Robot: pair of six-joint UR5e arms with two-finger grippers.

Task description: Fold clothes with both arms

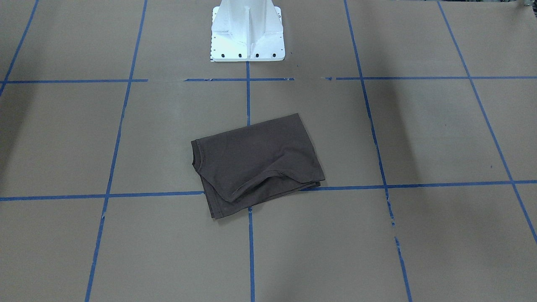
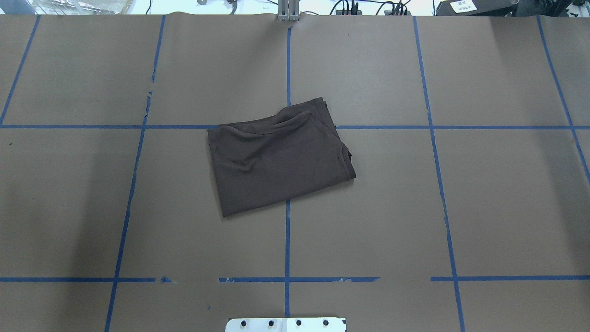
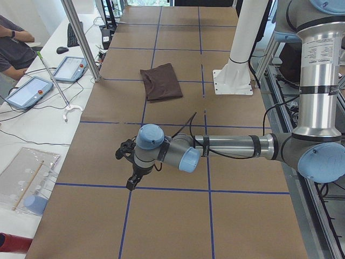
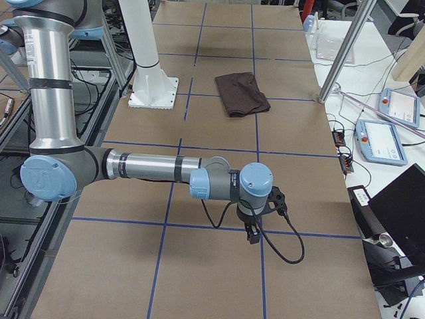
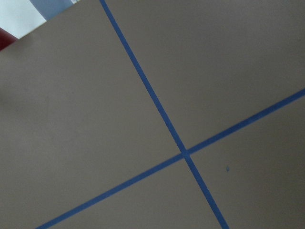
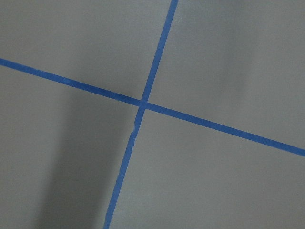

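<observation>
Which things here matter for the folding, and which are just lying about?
Job: brown T-shirt, folded, mid-table; left arm; right arm.
Lying about: white pedestal; tablet; person; blue tape grid.

Two blue tape lines cross just left of centre on the brown table covering, and a soft shadow darkens the lower left.
</observation>
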